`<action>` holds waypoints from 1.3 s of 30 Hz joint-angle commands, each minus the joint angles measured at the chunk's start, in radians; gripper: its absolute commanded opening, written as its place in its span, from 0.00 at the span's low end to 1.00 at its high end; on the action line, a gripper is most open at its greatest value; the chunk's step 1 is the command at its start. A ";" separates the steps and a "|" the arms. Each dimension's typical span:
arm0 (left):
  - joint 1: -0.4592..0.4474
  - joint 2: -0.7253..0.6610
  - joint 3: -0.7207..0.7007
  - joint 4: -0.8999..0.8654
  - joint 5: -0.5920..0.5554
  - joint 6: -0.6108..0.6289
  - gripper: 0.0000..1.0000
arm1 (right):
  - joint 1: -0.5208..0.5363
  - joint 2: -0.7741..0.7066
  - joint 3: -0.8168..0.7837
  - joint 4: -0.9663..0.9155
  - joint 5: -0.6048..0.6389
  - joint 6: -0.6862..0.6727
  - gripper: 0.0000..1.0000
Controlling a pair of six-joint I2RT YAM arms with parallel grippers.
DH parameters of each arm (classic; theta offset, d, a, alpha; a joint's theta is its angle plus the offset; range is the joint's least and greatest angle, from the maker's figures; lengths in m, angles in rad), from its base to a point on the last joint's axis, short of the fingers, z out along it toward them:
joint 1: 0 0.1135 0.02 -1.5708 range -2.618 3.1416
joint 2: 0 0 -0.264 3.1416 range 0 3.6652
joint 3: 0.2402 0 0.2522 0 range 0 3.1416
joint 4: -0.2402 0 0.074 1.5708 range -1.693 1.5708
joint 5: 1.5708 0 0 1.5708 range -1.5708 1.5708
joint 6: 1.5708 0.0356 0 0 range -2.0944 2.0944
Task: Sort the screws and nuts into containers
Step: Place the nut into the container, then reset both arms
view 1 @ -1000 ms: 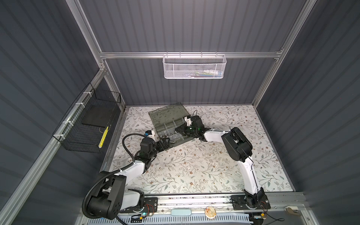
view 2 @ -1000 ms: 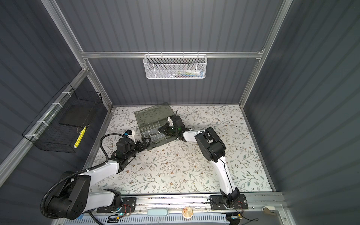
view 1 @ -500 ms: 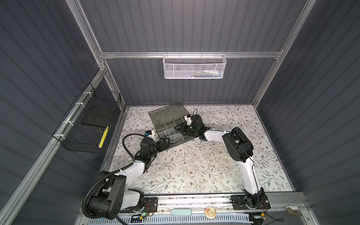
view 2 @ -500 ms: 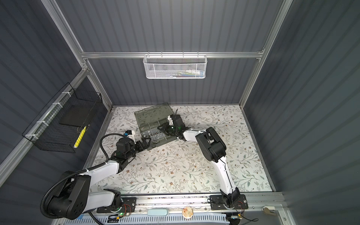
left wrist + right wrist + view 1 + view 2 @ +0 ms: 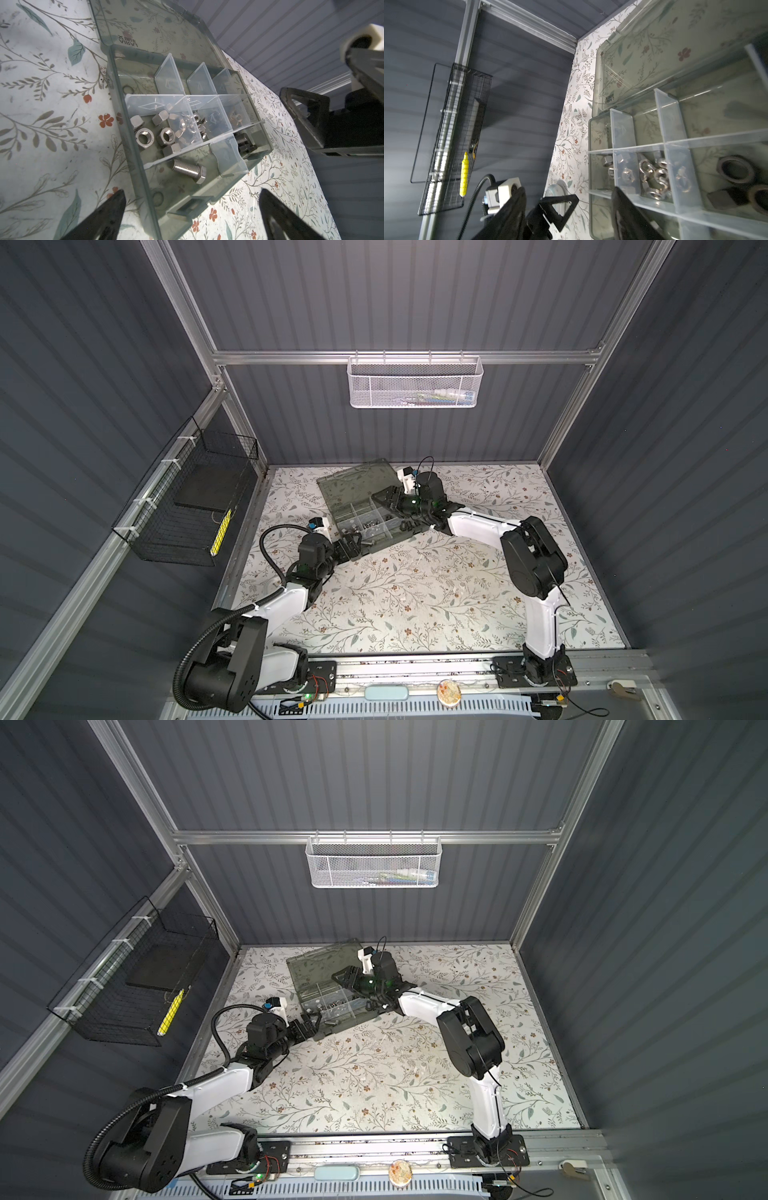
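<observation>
Fingers stood spread on both my grippers, with nothing pinched in either. In both top views the case [image 5: 365, 516] lay left of centre on the mat [image 5: 415, 593], its lid [image 5: 353, 485] folded open toward the upper left of the frame. My right gripper [image 5: 384, 502] hung over the case's right edge, and my left gripper [image 5: 352, 540] sat just beside its lower-left corner. In the left wrist view my left fingers [image 5: 108, 209] straddled that corner; I could not tell whether they touched it.

The parts lay in the compartments [image 5: 137, 83]: hex nuts [image 5: 145, 136] at the left of the frame, wing nuts [image 5: 192, 126] next to them, a silver bolt [image 5: 190, 169] below, black screws [image 5: 243, 141] at the right. The right wrist view showed dark nuts [image 5: 721, 166] in their own compartment at the right of the frame. I could make out no loose piece on the mat, though one would be tiny in the top views.

I judged the step to be a drop-off into the case by my right arm. To do it well I meant to lift straight up, clear of the thin dividers [image 5: 207, 143], since a snag could tip the light case and mix the sorted parts; my left gripper was best held low by the corner to brace it
</observation>
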 commanded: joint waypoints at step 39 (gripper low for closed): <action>0.014 0.022 0.047 -0.141 -1.171 0.299 1.00 | -0.559 -0.729 -1.101 0.487 1.105 -0.800 0.99</action>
